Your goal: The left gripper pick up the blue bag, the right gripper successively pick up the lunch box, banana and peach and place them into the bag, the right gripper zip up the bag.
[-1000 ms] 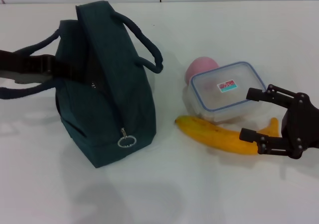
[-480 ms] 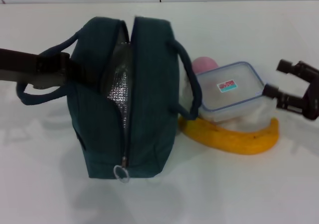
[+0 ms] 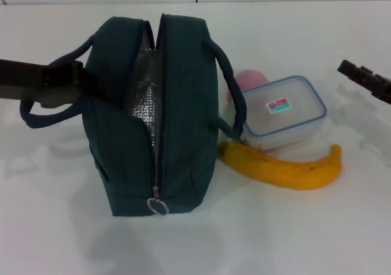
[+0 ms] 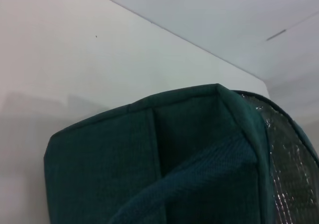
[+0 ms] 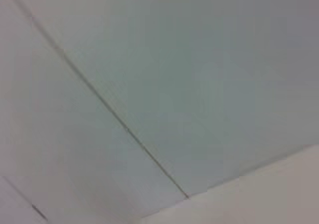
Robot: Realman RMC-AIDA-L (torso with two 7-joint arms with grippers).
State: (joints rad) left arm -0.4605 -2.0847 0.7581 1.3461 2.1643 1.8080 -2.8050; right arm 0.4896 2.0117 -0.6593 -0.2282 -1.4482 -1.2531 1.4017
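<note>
Black metal is what you see first: your left gripper (image 3: pixel 67 85) reaches in from the left edge of the head view and is closed on the left rim of the blue bag's opening. The near handle loops around it. The bag stands upright on the white table (image 3: pixel 275 238). Its top is unzipped most of the way, and you can see shiny silver lining inside the gap. The ring zipper pull (image 3: pixel 158 206) hangs at the front bottom end of the zip. From the left wrist view you see the bag's (image 4: pixel 149 159) side and a strip of the silver lining along one edge.

Your right gripper (image 3: pixel 366 79) only peeks in at the right edge of the head view, up off the table and well apart from the food. You cannot tell if its fingers are apart or together.

Just beside the bag sits the lunch box (image 3: pixel 282 112), lid on. The bag's far handle hangs down right next to it. The peach (image 3: pixel 249 80) is behind the box, partly hidden. The banana (image 3: pixel 281 168) lies in front of the box, with its left end close to the bag.

You have open table in front of the bag and the banana.
</note>
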